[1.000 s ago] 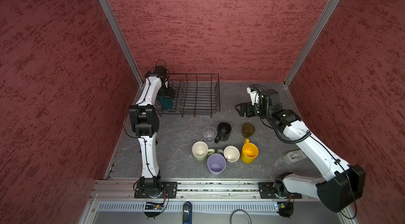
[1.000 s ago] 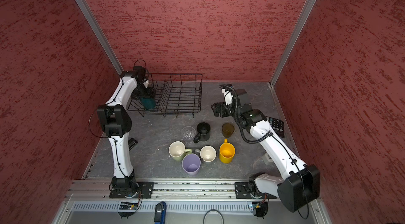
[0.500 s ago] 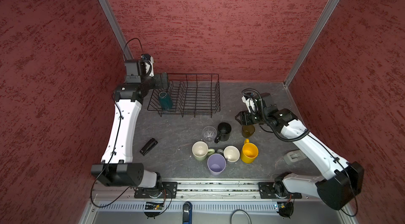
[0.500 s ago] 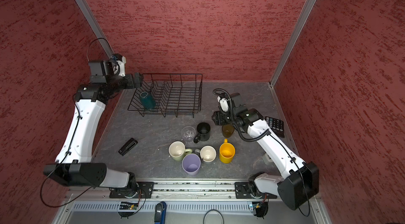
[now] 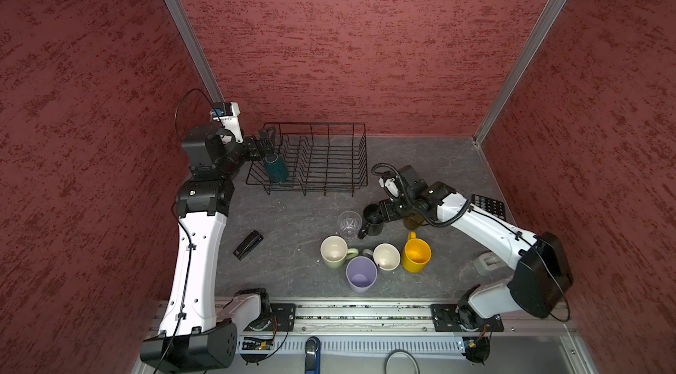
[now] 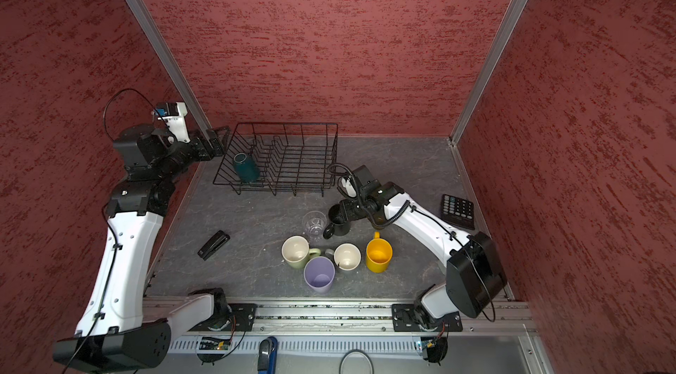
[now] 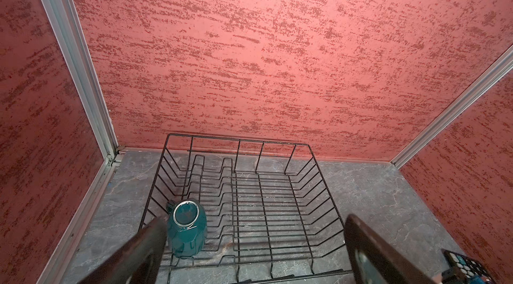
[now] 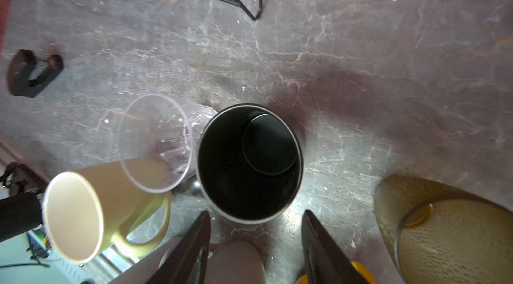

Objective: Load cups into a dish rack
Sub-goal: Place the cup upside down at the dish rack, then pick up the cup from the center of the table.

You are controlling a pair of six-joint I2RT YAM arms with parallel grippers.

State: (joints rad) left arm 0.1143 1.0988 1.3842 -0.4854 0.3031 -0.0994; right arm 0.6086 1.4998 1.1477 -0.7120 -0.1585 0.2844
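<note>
Pulling back from the dish rack [image 5: 322, 156], the left gripper [image 5: 266, 142] hangs wide and empty by its rim; the teal mug [image 5: 277, 168] sits upside down inside. Meanwhile the right gripper [image 8: 256, 214], fingers half-spread, has dropped to the black mug [image 8: 249, 163]; six others wait on the tabletop [image 5: 292, 215].
</note>
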